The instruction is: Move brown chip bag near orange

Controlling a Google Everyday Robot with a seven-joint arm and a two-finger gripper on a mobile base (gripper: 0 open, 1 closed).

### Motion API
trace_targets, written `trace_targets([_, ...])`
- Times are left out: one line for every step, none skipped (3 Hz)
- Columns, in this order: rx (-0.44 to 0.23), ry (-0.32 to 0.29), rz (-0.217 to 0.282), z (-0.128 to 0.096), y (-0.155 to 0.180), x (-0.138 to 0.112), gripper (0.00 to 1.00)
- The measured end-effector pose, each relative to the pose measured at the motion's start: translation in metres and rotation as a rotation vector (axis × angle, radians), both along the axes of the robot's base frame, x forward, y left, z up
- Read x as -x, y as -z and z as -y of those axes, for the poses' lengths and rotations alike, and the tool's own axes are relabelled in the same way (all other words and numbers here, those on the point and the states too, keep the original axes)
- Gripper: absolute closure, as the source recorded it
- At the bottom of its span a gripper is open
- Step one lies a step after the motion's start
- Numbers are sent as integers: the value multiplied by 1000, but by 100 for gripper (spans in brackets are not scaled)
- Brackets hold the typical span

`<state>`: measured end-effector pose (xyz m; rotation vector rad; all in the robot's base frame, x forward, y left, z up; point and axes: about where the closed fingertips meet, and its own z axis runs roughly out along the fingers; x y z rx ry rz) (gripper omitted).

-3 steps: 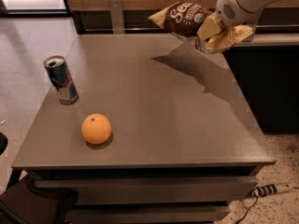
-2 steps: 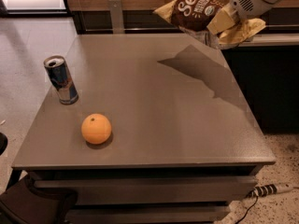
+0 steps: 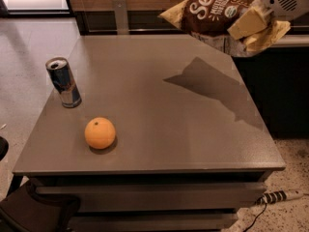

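Observation:
The brown chip bag (image 3: 210, 12), dark brown with white lettering and pale yellow ends, hangs in the air above the table's far right corner. My gripper (image 3: 252, 29) is shut on the bag's right end, with its pale fingers (image 3: 246, 24) clamped over the yellow edge. The orange (image 3: 100, 133) rests on the grey table (image 3: 159, 105) at the front left, far from the bag.
A blue-silver can (image 3: 63, 82) stands upright at the table's left edge, behind the orange. A dark counter (image 3: 285, 81) stands to the right of the table. A power strip (image 3: 280, 196) lies on the floor at the front right. The bag's shadow falls on the table's right half.
The gripper has lifted the bag higher and carried it slightly to the right. The orange and the can have not moved.

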<state>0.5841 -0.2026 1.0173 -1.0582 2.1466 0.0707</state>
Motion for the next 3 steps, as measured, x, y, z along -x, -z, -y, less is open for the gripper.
trace_targets([-14, -44, 15, -11, 2, 37, 100])
trace_targets([-27, -69, 30, -34, 17, 73, 100])
trace_targets([-24, -113, 24, -68, 38, 100, 100])
